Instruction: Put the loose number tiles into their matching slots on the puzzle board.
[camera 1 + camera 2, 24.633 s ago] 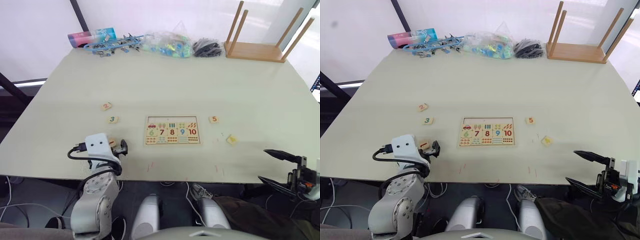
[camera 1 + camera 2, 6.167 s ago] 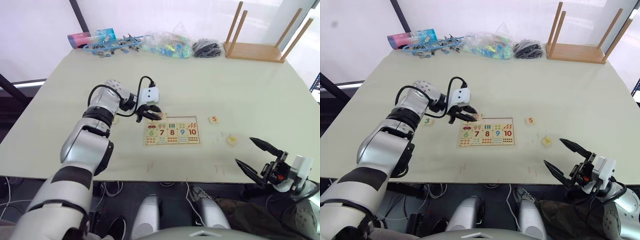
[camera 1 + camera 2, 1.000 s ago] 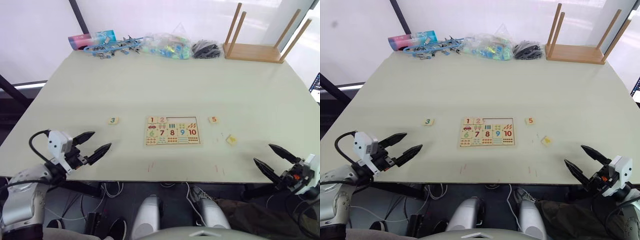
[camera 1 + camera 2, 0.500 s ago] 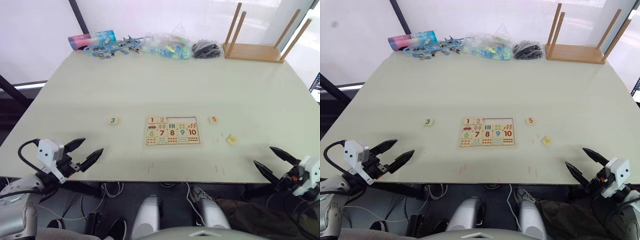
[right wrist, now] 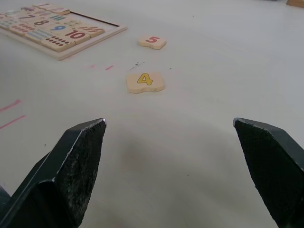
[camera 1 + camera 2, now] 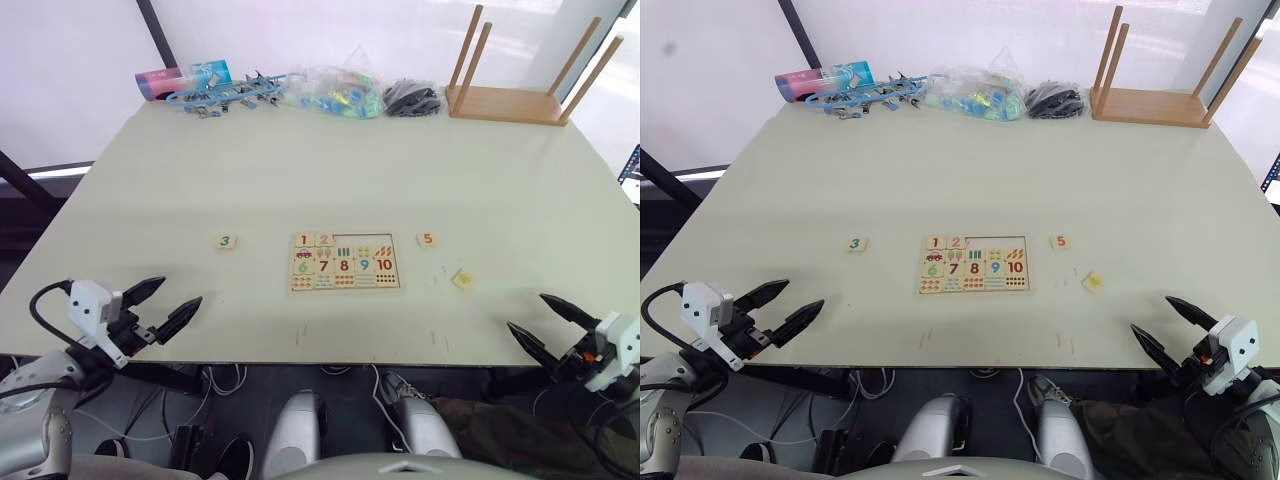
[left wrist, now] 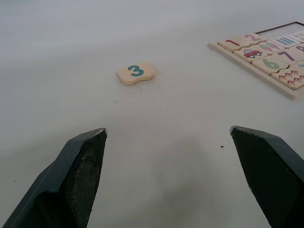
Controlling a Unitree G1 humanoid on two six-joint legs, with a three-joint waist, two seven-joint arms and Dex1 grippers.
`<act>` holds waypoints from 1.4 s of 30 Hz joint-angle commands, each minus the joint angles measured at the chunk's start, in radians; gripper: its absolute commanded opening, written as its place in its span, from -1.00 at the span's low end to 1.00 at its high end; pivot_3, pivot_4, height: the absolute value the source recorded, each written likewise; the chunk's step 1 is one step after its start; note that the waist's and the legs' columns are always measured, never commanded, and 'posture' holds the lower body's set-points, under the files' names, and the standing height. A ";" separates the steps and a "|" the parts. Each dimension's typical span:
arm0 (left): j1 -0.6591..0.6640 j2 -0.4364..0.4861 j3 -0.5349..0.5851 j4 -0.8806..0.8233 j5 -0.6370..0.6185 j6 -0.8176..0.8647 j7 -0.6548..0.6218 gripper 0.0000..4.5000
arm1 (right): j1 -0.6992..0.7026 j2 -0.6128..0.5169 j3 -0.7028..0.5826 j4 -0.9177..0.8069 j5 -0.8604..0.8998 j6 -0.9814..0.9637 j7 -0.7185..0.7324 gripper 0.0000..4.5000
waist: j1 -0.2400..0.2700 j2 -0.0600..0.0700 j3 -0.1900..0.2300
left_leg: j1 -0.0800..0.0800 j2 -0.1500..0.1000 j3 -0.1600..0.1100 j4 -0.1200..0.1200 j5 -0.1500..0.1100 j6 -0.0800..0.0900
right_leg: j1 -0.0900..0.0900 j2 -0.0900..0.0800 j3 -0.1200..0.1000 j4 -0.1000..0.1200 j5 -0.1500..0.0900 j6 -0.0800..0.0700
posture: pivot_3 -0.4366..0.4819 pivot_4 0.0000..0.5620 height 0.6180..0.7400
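Puzzle board (image 6: 345,262): lies flat near the middle of the table (image 6: 330,170), its numbers 6 to 10 in a row facing the robot
Slots: the red 1 tile (image 6: 304,240) and the pink 2 tile (image 6: 323,240) sit in the first two recesses at the left end of the board's far edge; the other three recesses beside them stand empty
Green 3 tile (image 6: 226,241): loose on the table, well to the left of the board and apart from it, straight ahead of the left gripper in the left wrist view
Orange 5 tile (image 6: 428,239): loose, just beside the board's right end, level with its far edge
Yellow 4 tile (image 6: 462,279): loose and turned askew, nearer the robot than the 5, right of the board
Left gripper (image 6: 167,308): at the near left edge of the table, fingers spread wide, holding nothing
Right gripper (image 6: 545,324): at the near right edge of the table, fingers spread wide, empty, with the 4 and the 5 ahead of it
Far edge of table: a wooden rack with upright dowels (image 6: 520,82) at the right corner, a clear bag of coloured pieces (image 6: 335,90) and a black bundle (image 6: 414,97) beside it
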 commanded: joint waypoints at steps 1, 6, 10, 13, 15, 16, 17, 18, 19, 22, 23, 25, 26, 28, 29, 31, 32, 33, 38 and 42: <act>-0.008 0.022 0.024 0.005 -0.014 -0.027 -0.011 0.96 | 0.001 -0.005 -0.014 -0.012 0.011 -0.027 0.015 1.00 | 0.000 0.000 0.000 | 0.000 0.000 0.000 0.000 0.000 0.000 | 0.000 0.000 0.000 0.000 0.000 0.000 | -0.05 -0.47 1.00; -0.013 0.025 0.021 0.021 -0.013 -0.038 -0.019 0.96 | 0.000 -0.004 -0.012 -0.011 0.012 -0.031 0.022 1.00 | 0.000 0.000 0.000 | 0.000 0.000 0.000 0.000 0.000 0.000 | 0.000 0.000 0.000 0.000 0.000 0.000 | -0.05 -0.47 1.00; -0.016 0.030 0.019 0.044 -0.011 -0.051 -0.031 0.96 | 0.006 -0.002 -0.009 -0.017 0.016 -0.032 0.027 1.00 | 0.000 0.000 0.000 | 0.000 0.000 0.000 -0.001 0.000 0.000 | -0.001 -0.001 0.001 0.000 0.000 0.000 | -0.05 -0.47 1.00; -0.024 0.034 0.016 0.059 -0.009 -0.058 -0.036 0.96 | 0.008 -0.001 -0.010 -0.019 0.018 -0.033 0.029 1.00 | 0.000 0.000 0.000 | 0.000 0.000 0.001 -0.002 0.000 0.000 | -0.002 -0.001 0.001 0.000 0.000 0.000 | -0.05 -0.47 1.00; -0.029 0.037 0.012 0.068 -0.008 -0.062 -0.039 0.96 | 0.009 -0.001 -0.011 -0.021 0.020 -0.032 0.031 1.00 | 0.000 0.000 0.000 | 0.000 0.000 0.001 -0.002 0.000 0.000 | -0.002 -0.004 0.001 0.000 0.000 0.000 | -0.05 -0.47 1.00; -0.031 0.038 0.010 0.071 -0.008 -0.063 -0.041 0.96 | 0.010 -0.001 -0.011 -0.022 0.020 -0.032 0.031 1.00 | 0.000 0.000 0.000 | 0.000 0.000 0.001 -0.002 0.000 0.000 | -0.002 -0.005 0.001 0.000 0.000 0.000 | -0.05 -0.47 1.00; -0.035 0.040 0.008 0.076 -0.007 -0.064 -0.043 0.96 | 0.011 -0.001 -0.012 -0.024 0.021 -0.032 0.032 1.00 | 0.000 0.000 0.000 | 0.000 0.000 0.001 -0.002 0.000 0.000 | -0.002 -0.005 0.001 0.000 0.000 0.000 | -0.05 -0.47 1.00; -0.044 0.044 0.005 0.087 -0.004 -0.066 -0.048 0.96 | 0.014 0.000 -0.013 -0.029 0.023 -0.032 0.033 1.00 | 0.000 0.000 0.000 | 0.000 0.000 0.001 -0.002 0.000 0.000 | -0.002 -0.005 0.001 0.000 0.000 0.000 | -0.05 -0.47 1.00; -0.056 0.049 0.001 0.100 0.000 -0.070 -0.053 0.96 | 0.019 -0.001 -0.013 -0.038 0.031 -0.032 0.044 1.00 | 0.000 0.000 0.000 | 0.000 0.000 0.001 -0.002 0.000 0.000 | -0.002 -0.005 0.001 0.000 0.000 0.000 | -0.05 -0.47 1.00; -0.087 0.065 -0.011 0.134 0.009 -0.076 -0.070 0.96 | 0.036 -0.004 -0.011 -0.071 0.066 -0.021 0.078 1.00 | 0.000 0.000 0.000 | 0.000 0.000 0.001 -0.003 0.000 0.000 | -0.002 -0.005 0.001 0.000 0.000 0.000 | -0.05 -0.47 1.00; -0.094 0.069 -0.013 0.141 0.011 -0.078 -0.074 0.96 | 0.039 -0.005 -0.011 -0.076 0.070 -0.019 0.083 1.00 | 0.000 0.000 0.000 | 0.000 0.000 0.001 -0.003 0.000 0.000 | -0.002 -0.005 0.001 0.000 0.000 0.000 | -0.05 -0.47 1.00; -0.126 0.097 -0.032 0.179 0.018 -0.089 -0.110 0.96 | 0.050 -0.010 -0.005 -0.101 0.093 -0.010 0.113 1.00 | 0.000 0.000 0.000 | 0.000 0.000 0.001 -0.003 0.000 0.000 | -0.002 -0.005 0.001 -0.001 0.000 0.000 | -0.05 -0.47 1.00; -0.139 0.110 -0.041 0.196 0.022 -0.095 -0.126 0.96 | 0.054 -0.011 -0.004 -0.109 0.100 -0.008 0.125 1.00 | 0.001 0.000 0.000 | 0.000 0.000 0.001 -0.003 0.000 0.000 | -0.002 -0.004 0.000 -0.001 -0.001 0.001 | -0.05 -0.47 1.00; -0.176 0.139 -0.058 0.241 0.031 -0.106 -0.157 0.96 | 0.060 -0.014 0.002 -0.126 0.111 -0.002 0.146 1.00 | 0.000 0.000 0.000 | 0.000 0.000 0.001 -0.003 0.000 0.000 | -0.002 -0.004 0.000 -0.001 -0.001 0.001 | -0.05 -0.47 1.00; -0.203 0.155 -0.070 0.270 0.038 -0.112 -0.169 0.96 | 0.059 -0.012 0.004 -0.136 0.117 0.001 0.152 1.00 | 0.001 0.000 0.000 | 0.000 0.000 0.001 -0.003 0.000 0.000 | -0.002 -0.004 0.000 -0.001 -0.001 0.001 | -0.05 -0.47 1.00; -0.276 0.186 -0.107 0.346 0.066 -0.128 -0.194 0.96 | 0.055 -0.007 0.013 -0.162 0.130 0.012 0.158 1.00 | 0.001 0.001 0.001 | 0.000 0.000 0.001 -0.003 0.000 0.000 | -0.002 -0.004 0.000 -0.001 -0.001 0.001 | -0.05 -0.47 1.00; -0.307 0.196 -0.126 0.379 0.082 -0.143 -0.207 0.96 | 0.054 -0.004 0.017 -0.173 0.130 0.015 0.155 1.00 | 0.001 0.001 0.000 | 0.000 -0.001 0.001 -0.003 0.000 0.000 | -0.002 -0.004 0.000 -0.001 -0.001 0.001 | -0.05 -0.47 1.00; -0.327 0.202 -0.140 0.403 0.093 -0.155 -0.217 0.96 | 0.053 -0.002 0.020 -0.179 0.129 0.017 0.153 1.00 | 0.001 0.001 0.000 | 0.000 -0.001 0.001 -0.003 0.000 0.000 | -0.002 -0.003 -0.001 -0.001 -0.001 0.001 | -0.05 -0.47 1.00; -0.516 0.212 -0.241 0.582 0.168 -0.184 -0.242 0.96 | 0.050 0.007 0.029 -0.210 0.126 0.026 0.136 1.00 | 0.002 0.000 0.001 | -0.001 -0.002 0.001 -0.004 0.000 0.000 | -0.002 -0.002 -0.001 -0.001 0.001 -0.002 | -0.05 -0.47 1.00; -0.629 0.189 -0.307 0.691 0.217 -0.228 -0.250 0.96 | 0.056 0.010 0.029 -0.229 0.126 0.027 0.126 1.00 | 0.001 0.000 0.001 | -0.001 -0.002 0.001 -0.003 0.001 0.002 | -0.002 -0.001 -0.001 -0.001 0.001 -0.002 | -0.05 -0.47 1.00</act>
